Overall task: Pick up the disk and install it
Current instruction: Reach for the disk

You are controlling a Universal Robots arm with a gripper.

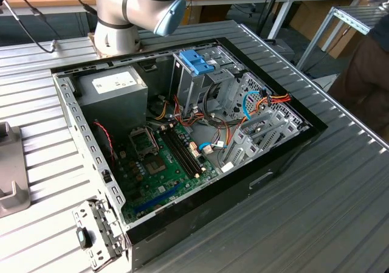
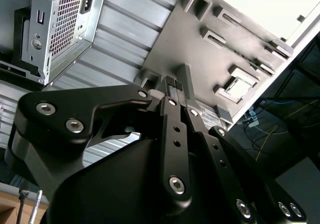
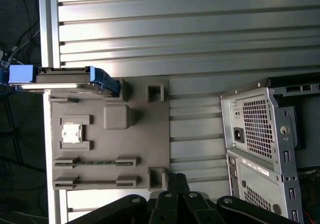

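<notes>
Gripper (image 3: pixel 177 178) clenched on nothing, hanging over the ribbed aluminium table (image 3: pixel 200 34) in the first wrist view. Open PC case (image 1: pixel 285 157) lies on the table, motherboard (image 1: pixel 164 169) and cables exposed. Its drive cage (image 1: pixel 200 84) carries a blue-handled carrier (image 1: pixel 197 60). Grey fixture tray (image 3: pixel 145 129) sits near the case. Disk (image 3: pixel 65 77) stands edge-up at the tray's end away from the gripper, with raised tray blocks (image 3: pixel 116 116) between them.
</notes>
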